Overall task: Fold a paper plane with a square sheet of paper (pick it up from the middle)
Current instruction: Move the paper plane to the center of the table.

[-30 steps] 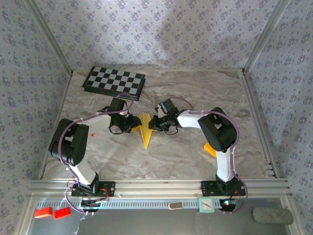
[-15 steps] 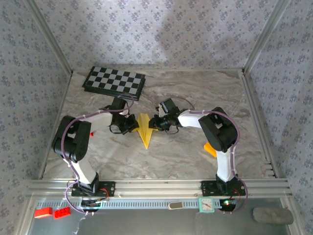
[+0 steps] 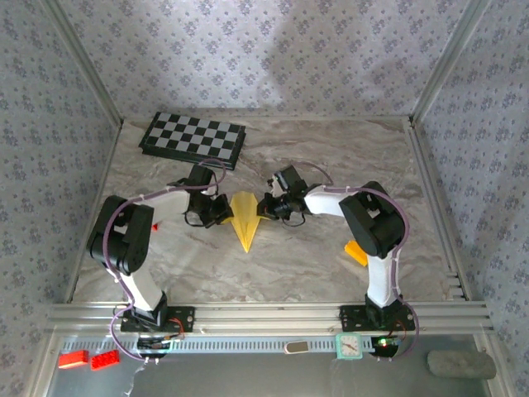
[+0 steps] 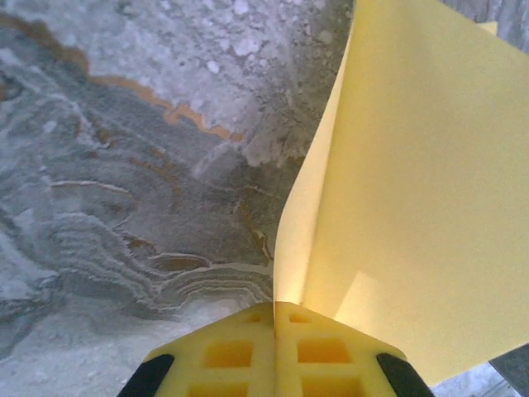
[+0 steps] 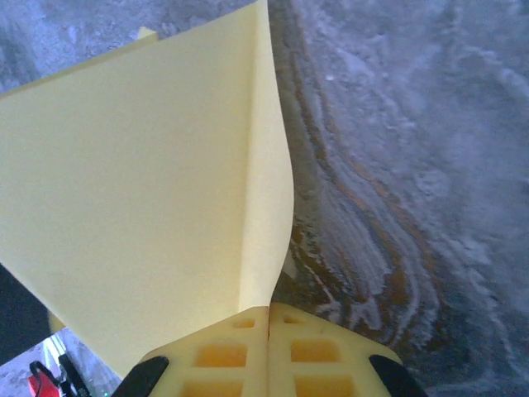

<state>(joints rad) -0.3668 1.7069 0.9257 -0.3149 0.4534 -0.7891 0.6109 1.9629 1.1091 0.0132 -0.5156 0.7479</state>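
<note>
Dual grip on the paper plane [image 3: 245, 223]
The left pincer [image 3: 221, 208] and right pincer [image 3: 263, 207] each clamp one side of it.

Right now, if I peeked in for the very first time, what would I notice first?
The bright yellow paper in the middle of the marble table jumps out first; it is folded into a dart pointing at the near edge. The left pincer and the right pincer are each shut on it, one from either side. At the far left lies a black-and-white checkerboard.
</note>
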